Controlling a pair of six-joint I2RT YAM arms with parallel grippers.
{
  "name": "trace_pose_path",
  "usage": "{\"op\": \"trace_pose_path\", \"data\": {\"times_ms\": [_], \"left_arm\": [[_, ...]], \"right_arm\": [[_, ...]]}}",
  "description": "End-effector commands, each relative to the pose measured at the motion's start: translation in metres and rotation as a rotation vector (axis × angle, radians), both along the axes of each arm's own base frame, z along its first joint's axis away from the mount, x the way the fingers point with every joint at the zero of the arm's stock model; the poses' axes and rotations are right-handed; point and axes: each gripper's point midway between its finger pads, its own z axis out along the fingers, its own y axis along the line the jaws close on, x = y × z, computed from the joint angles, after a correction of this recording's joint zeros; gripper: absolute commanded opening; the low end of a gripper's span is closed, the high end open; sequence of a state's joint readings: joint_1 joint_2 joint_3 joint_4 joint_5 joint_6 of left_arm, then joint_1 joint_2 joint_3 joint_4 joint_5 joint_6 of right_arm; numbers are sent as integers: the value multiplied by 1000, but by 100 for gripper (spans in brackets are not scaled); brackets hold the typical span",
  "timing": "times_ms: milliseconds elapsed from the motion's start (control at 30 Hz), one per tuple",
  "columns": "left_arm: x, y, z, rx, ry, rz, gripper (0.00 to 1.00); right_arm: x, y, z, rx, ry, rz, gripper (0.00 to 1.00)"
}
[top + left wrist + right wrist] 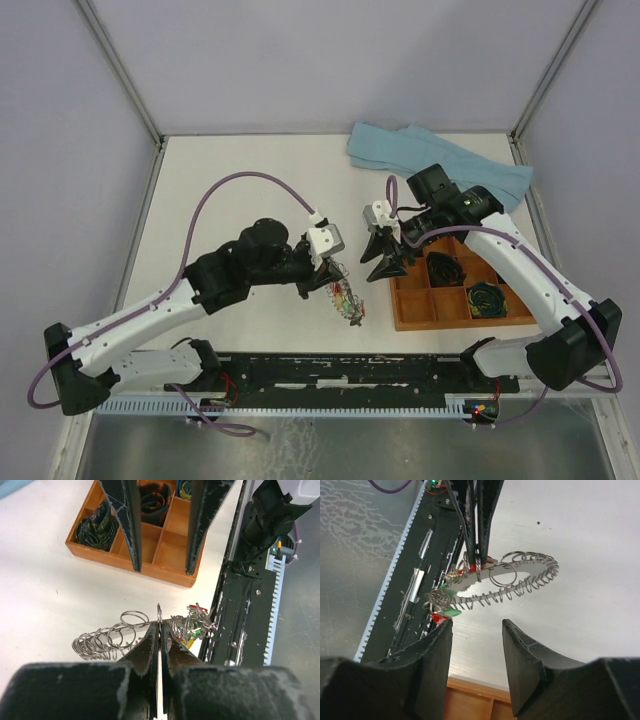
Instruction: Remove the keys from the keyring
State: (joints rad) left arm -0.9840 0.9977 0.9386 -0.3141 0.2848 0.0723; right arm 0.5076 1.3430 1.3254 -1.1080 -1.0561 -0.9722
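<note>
White tabletop, walled by pale panels: the left gripper (159, 625) has its fingers pinched tight on the rim of the keyring (535, 577), holding it tilted, apparently to steady it. Facing it, the right gripper (476, 627) stands with its fingers parted and empty, near the keys (449, 612), red and green, bunched on the ring's near side. A wooden tray (150, 572) sits just to the right.

I see a wooden tray (416, 308) at right holding dark coiled bundles (487, 300), a blue cloth (440, 160) behind it on the white table (250, 190)
</note>
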Motion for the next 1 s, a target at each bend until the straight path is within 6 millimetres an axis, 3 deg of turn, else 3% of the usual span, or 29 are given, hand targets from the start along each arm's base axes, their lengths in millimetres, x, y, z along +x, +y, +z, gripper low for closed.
{"op": "trace_pose_path", "data": {"times_ms": [0, 333, 533, 967], "left_arm": [[-5, 14, -8, 198, 97, 10, 3], [-2, 2, 10, 217, 115, -32, 3], [-4, -3, 10, 203, 120, -69, 3], [4, -9, 9, 155, 124, -72, 3]], "right_arm": [[-7, 10, 27, 117, 21, 35, 50], [-8, 26, 19, 206, 155, 50, 42], [-2, 35, 8, 206, 206, 29, 42], [-19, 44, 1, 203, 232, 95, 34]]}}
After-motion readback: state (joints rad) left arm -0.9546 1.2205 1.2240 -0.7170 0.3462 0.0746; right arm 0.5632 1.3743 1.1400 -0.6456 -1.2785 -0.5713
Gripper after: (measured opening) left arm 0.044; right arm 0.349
